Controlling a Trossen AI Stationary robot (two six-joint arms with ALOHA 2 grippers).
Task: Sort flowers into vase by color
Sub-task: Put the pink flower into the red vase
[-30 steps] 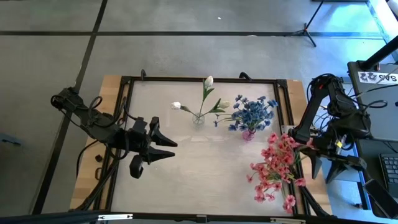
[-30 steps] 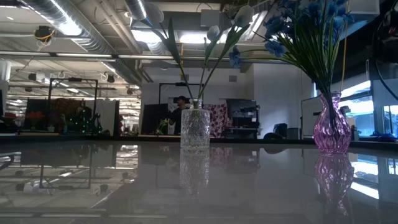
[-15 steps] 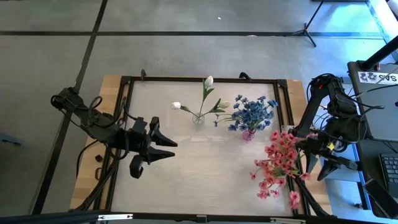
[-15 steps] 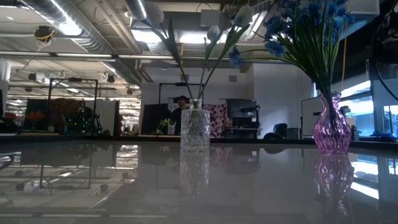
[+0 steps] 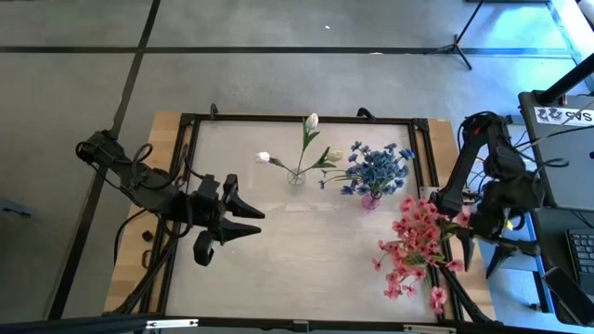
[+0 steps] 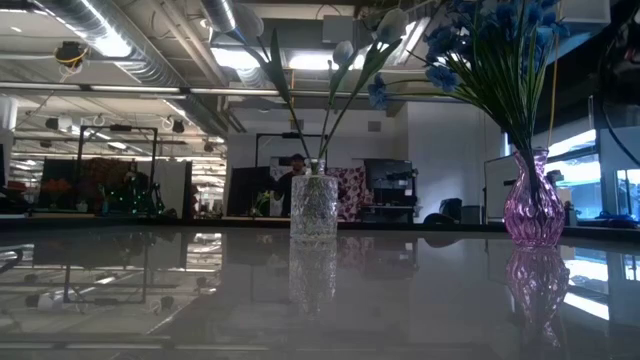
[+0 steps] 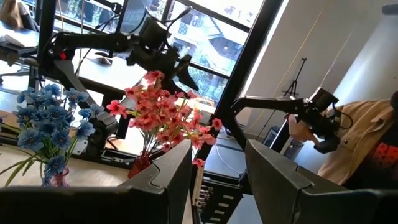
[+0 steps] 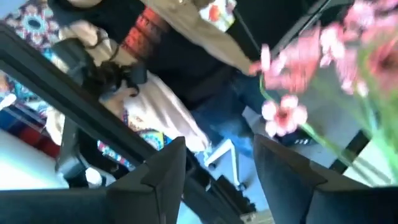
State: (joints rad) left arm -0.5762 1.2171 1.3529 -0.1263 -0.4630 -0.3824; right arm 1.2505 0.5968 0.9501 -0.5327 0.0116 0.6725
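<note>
White flowers (image 5: 307, 148) stand in a clear vase (image 6: 314, 205) at the table's far middle. To their right, blue flowers (image 5: 375, 169) stand in a purple vase (image 6: 533, 200). Pink flowers (image 5: 418, 250) rise at the table's near right from a reddish vase (image 7: 140, 164), which the blooms hide from above. My right gripper (image 8: 217, 180) hovers open at the table's right edge, beside the pink flowers (image 8: 348, 56), with nothing between its fingers. My left gripper (image 5: 249, 218) waits open over the table's left part, pointing level toward the vases.
A black frame (image 5: 297, 118) borders the table. A person in a beige top (image 7: 354, 143) sits beyond the table's right side, near the right arm. Bare tabletop lies between my left gripper and the vases, and along the near edge.
My right gripper has rolled about its own pointing line and sunk slightly beside the pink flowers, staying open. My left arm has kept still.
</note>
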